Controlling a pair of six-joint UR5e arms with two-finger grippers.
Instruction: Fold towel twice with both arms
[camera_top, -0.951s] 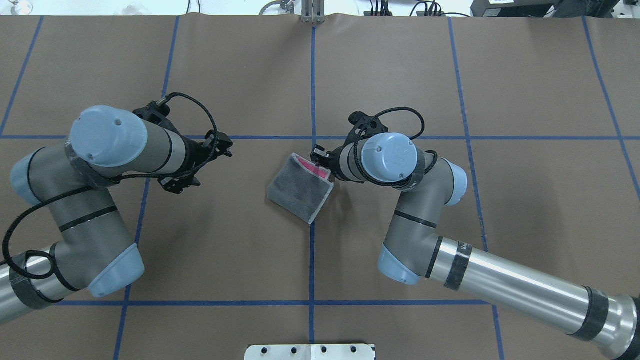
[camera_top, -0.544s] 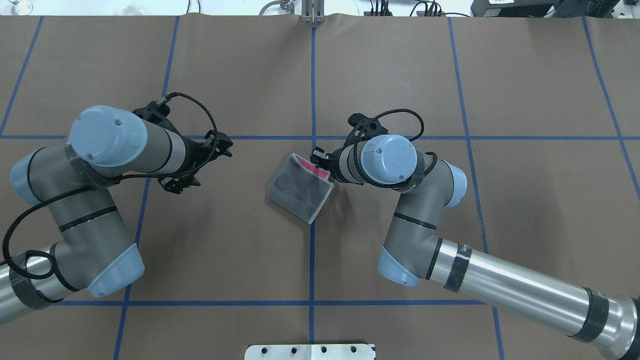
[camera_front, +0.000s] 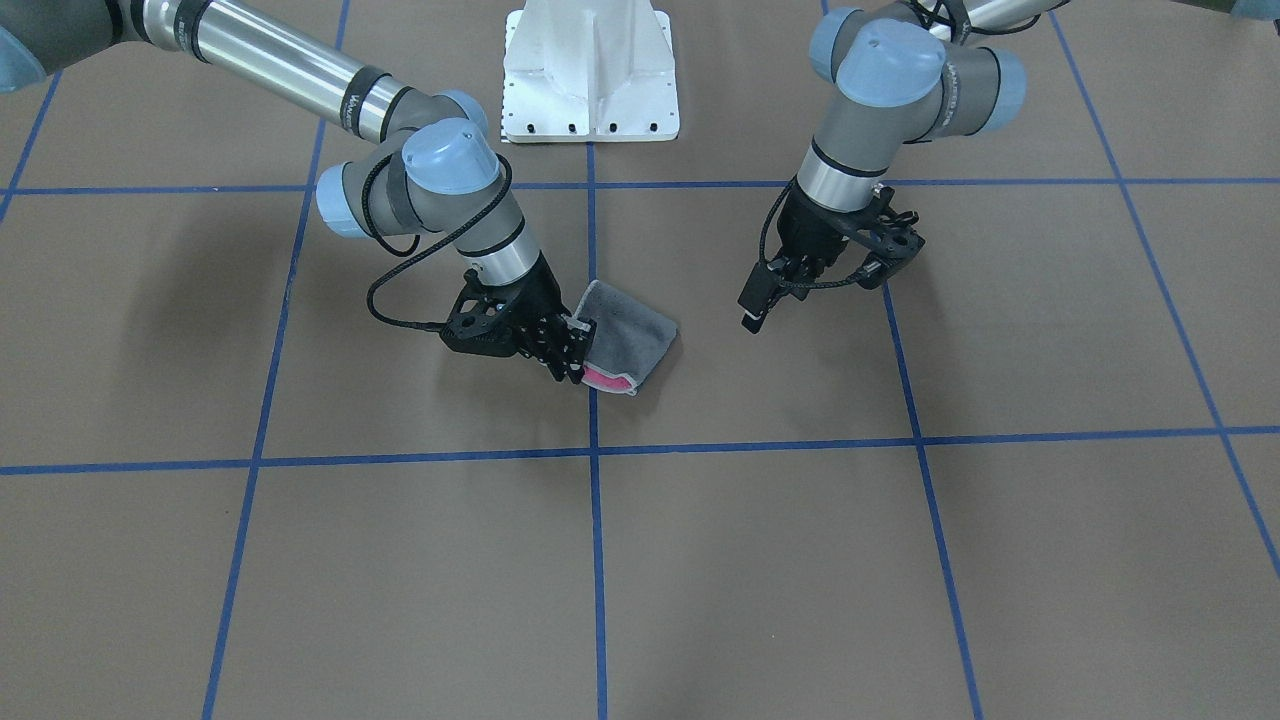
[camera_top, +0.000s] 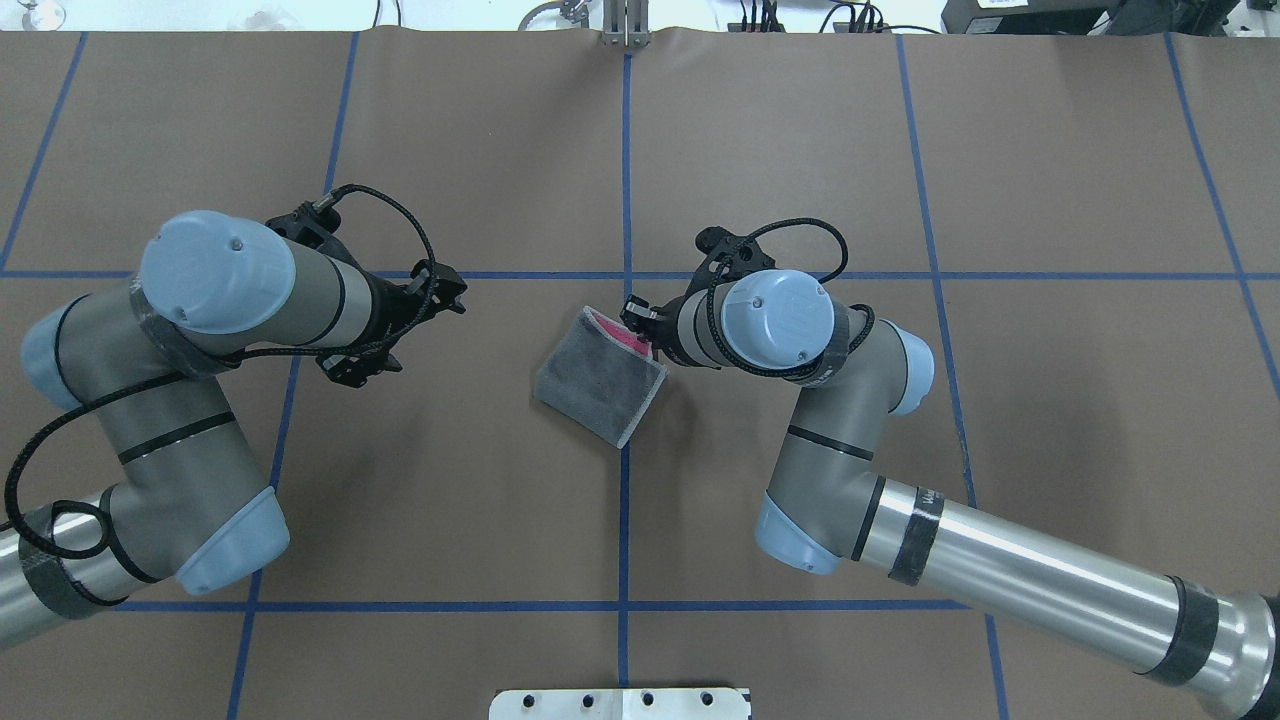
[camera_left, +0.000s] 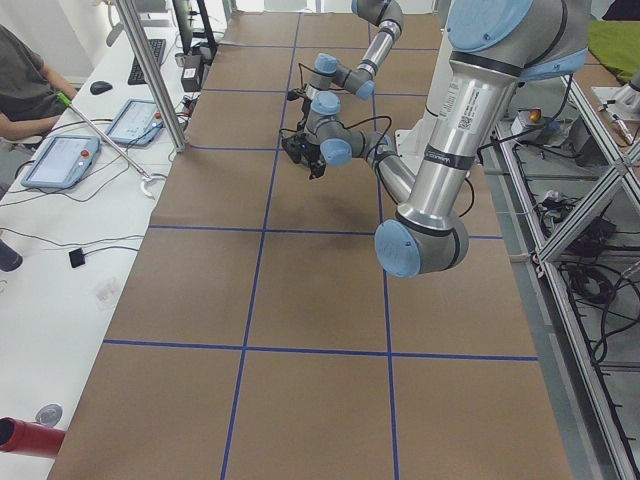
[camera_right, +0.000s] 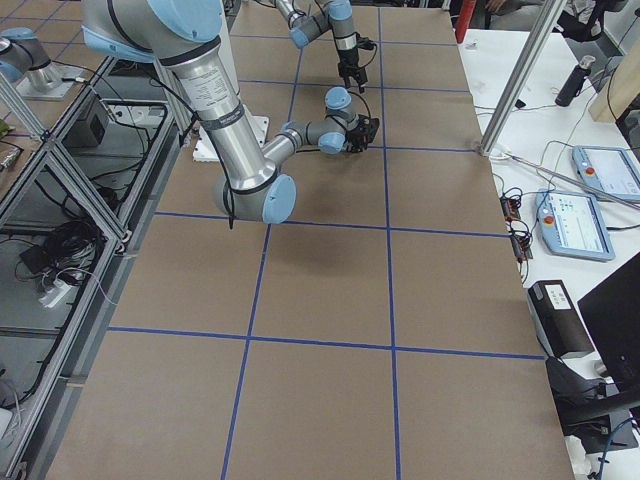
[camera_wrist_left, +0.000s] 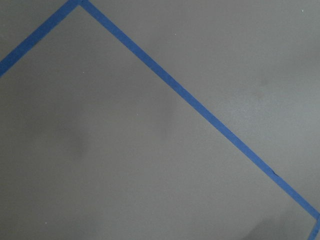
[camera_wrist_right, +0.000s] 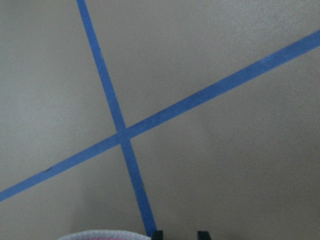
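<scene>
Finding the towel (camera_top: 600, 375) folded into a small rectangle on the brown paper-covered table (camera_top: 800, 150). Lying askew near the table's middle, just short of a crossing of blue tape lines (camera_top: 626, 150), with the lengthwise line running under it. Showing its dark grey face upward, with a strip of pink peeking out along the edge toward the right gripper (camera_front: 572, 368) and a light grey stitched border running along the other sides.

Reaching down with the right gripper to that pink-showing edge, wrist tilted toward the cloth. Catching two black fingertips (camera_wrist_right: 157, 234) at the bottom of the right wrist view, standing a little apart with bare paper between them and the towel's pale border curving just to one side. Clamping nothing there, so parted rather than pinched. Not telling from the front view whether the tips are touching the cloth or only standing just beside it.

Hanging the left gripper (camera_front: 752, 318) above bare table, well apart from the towel, fingers angled downward. Holding its jaws wide open. Seeing only brown paper and blue tape through the left wrist camera.

Showing the white pedestal base (camera_front: 590, 70) at the table's robot side.
</scene>
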